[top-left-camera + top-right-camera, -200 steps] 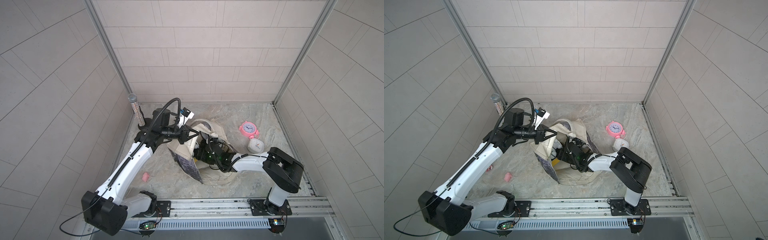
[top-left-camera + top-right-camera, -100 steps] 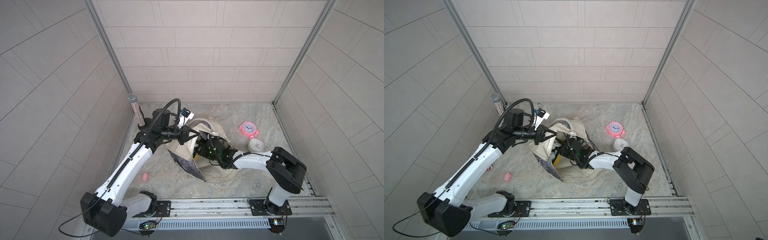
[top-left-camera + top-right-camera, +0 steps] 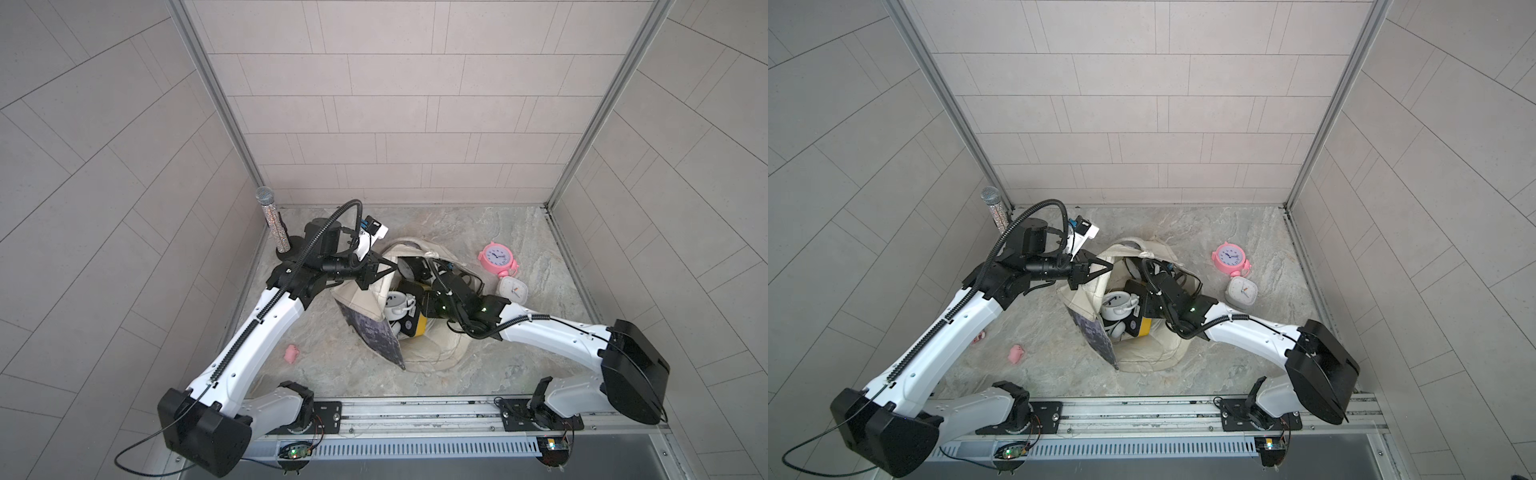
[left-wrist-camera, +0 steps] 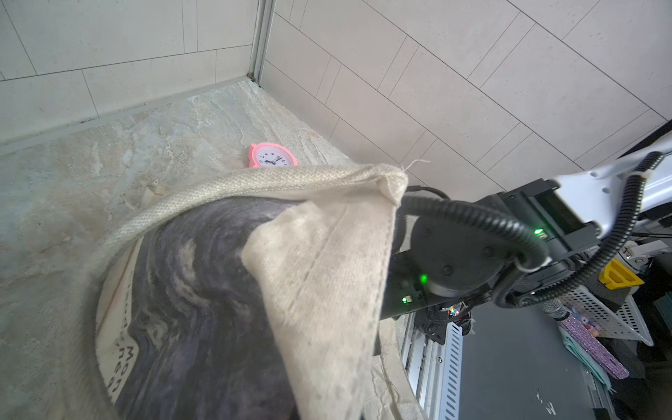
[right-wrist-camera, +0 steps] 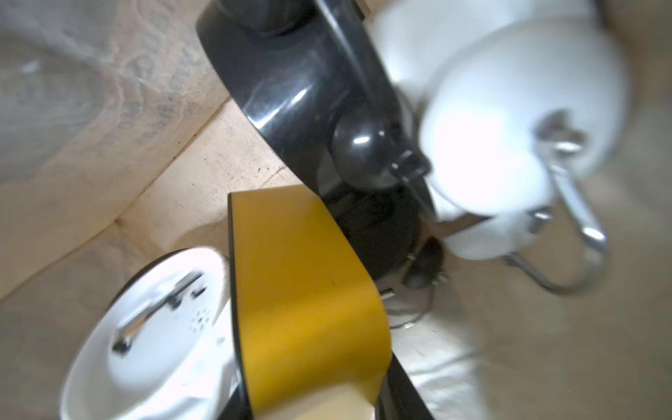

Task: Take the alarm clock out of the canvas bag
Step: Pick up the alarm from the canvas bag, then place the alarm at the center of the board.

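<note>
So compared to a second back, the right arm (image 3: pixel 552 336) has swung its elbow out toward the near right. The bag (image 3: pixel 360 300) gapes wider too, so both top views now show a white bell clock (image 3: pixel 397 305) and a yellow clock (image 3: pixel 417 327) still down inside. The left gripper (image 3: pixel 388 269) hasn't budged, pinched tight on the bag's left rim with its arm stretched low from the near left. The right gripper (image 3: pixel 423 308) is buried in the mouth right by the yellow clock, and I can't tell if it's gripping anything. A pink clock (image 3: pixel 1229 257) and a small white clock (image 3: pixel 1241 293) sit right of the bag, with bare floor (image 3: pixel 1204 232) beyond. The left wrist view is mostly cloth and print, with the right arm's wrist behind the rim. The right wrist view is blurry: yellow clock centre, bell clock and a glossy black thing (image 5: pixel 302 91) crowding it.
</note>
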Controlling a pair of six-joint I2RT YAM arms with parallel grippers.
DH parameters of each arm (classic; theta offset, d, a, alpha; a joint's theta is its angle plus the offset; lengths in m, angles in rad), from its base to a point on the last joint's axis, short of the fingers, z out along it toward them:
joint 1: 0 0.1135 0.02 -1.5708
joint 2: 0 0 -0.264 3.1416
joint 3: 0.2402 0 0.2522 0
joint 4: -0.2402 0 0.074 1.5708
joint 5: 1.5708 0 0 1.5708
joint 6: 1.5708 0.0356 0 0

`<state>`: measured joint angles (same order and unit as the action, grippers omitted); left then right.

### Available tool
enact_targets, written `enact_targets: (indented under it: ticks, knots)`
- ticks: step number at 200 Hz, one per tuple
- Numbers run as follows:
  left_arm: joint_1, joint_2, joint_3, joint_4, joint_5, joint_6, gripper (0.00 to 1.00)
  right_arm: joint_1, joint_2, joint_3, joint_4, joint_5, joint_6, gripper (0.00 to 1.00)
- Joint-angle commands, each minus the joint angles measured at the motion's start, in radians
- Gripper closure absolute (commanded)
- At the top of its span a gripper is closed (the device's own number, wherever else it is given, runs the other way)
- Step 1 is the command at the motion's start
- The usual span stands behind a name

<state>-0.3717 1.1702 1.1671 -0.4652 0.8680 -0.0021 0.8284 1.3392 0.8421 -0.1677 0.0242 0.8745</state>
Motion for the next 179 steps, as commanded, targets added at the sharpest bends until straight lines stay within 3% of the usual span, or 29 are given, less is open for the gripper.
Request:
enact_targets:
  ticks: [1, 72, 136, 179]
  knots:
    - [-0.001, -0.04, 0.018, 0.036, 0.021, 0.019, 1.0, -0.011, -0.101, 0.004, -0.028, 0.065, -0.056, 0.72]
    - [-0.001, -0.033, 0.024, 0.033, 0.013, 0.014, 1.0, -0.012, -0.175, 0.111, -0.206, 0.074, -0.21, 0.72]
    - [0.002, -0.035, 0.032, 0.043, -0.137, -0.041, 1.0, -0.012, -0.273, 0.269, -0.432, -0.084, -0.449, 0.74]
    - [0.01, -0.051, 0.037, 0.04, -0.214, -0.054, 1.0, -0.012, -0.351, 0.392, -0.665, -0.083, -0.55, 0.75]
